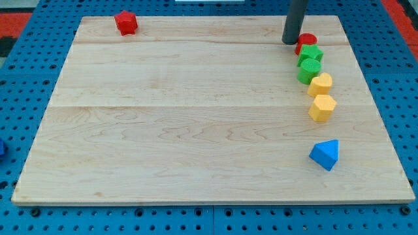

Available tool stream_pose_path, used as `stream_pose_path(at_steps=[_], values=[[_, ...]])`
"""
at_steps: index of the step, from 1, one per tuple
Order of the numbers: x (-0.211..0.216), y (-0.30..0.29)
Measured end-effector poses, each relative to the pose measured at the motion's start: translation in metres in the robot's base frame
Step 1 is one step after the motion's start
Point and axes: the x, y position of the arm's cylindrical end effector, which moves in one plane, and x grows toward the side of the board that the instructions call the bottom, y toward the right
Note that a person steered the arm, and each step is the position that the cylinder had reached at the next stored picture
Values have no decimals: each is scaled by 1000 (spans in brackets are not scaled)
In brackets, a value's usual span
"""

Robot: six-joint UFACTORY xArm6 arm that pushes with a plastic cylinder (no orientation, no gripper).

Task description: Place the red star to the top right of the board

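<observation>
A red block point(126, 23), chunky and many-sided, its exact shape hard to make out, sits near the board's top left corner. A second red block point(307, 41), rounded and partly hidden by the rod, lies near the top right. My tip point(289, 42) stands at the top right, touching or almost touching that rounded red block's left side. It is far to the right of the top-left red block.
Below the rounded red block a column runs down the right side: a green star-like block point(311, 53), a green block point(308, 70), a yellow heart-shaped block point(321, 83), a yellow hexagonal block point(322, 108). A blue wedge-like block point(325, 155) lies lower right. The wooden board point(183, 117) rests on blue pegboard.
</observation>
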Motion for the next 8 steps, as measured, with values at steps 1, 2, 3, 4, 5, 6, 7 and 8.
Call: stream_pose_path(at_steps=[1,2,3,4,5,6,7,8], values=[[-30,-107],[31,-187],[96,-274],[40,-383],[-30,-406],[-70,-345],[-73,-268],[-78,-216]])
